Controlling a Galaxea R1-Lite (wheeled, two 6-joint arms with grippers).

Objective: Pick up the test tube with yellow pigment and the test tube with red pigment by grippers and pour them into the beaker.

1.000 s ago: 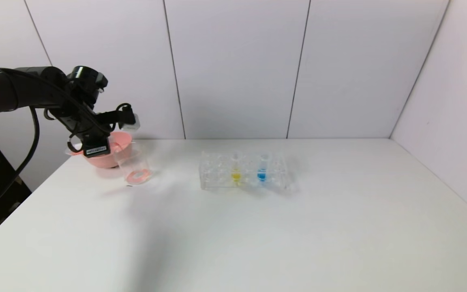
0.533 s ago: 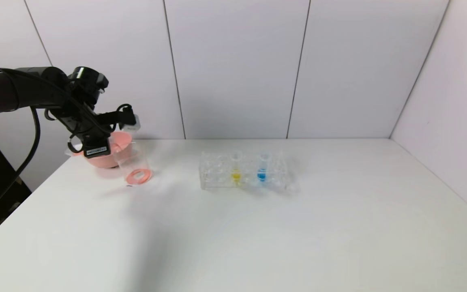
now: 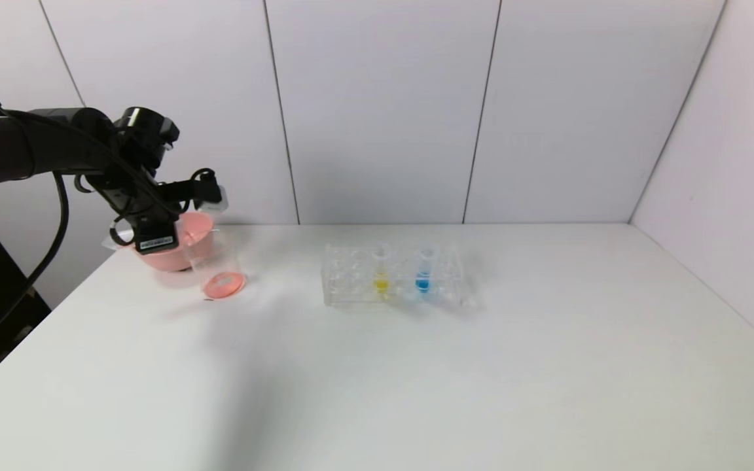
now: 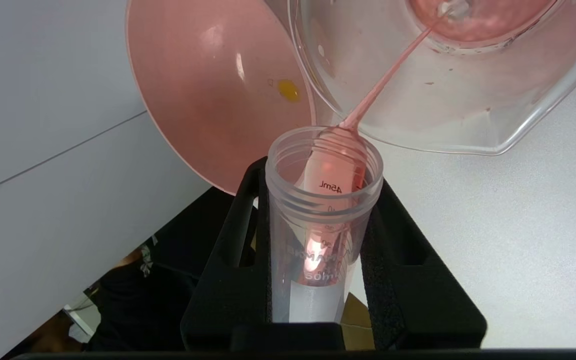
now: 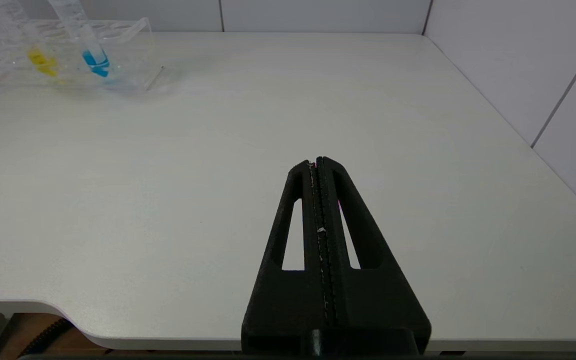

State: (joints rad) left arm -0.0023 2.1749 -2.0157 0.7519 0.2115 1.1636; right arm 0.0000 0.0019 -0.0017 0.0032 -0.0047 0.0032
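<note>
White table: left jaws clamp the red-pigment tube, tipped over the beaker; right jaws shut, empty.

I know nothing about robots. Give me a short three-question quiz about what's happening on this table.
1. True or false: the left gripper is tipping the test tube with red pigment over the beaker.
2. Which coloured tubes stand in the rack? A) yellow and blue B) red and green
3. Fill in: the right gripper has its jaws ____.

Key: 1 true; 2 A; 3 shut.
</note>
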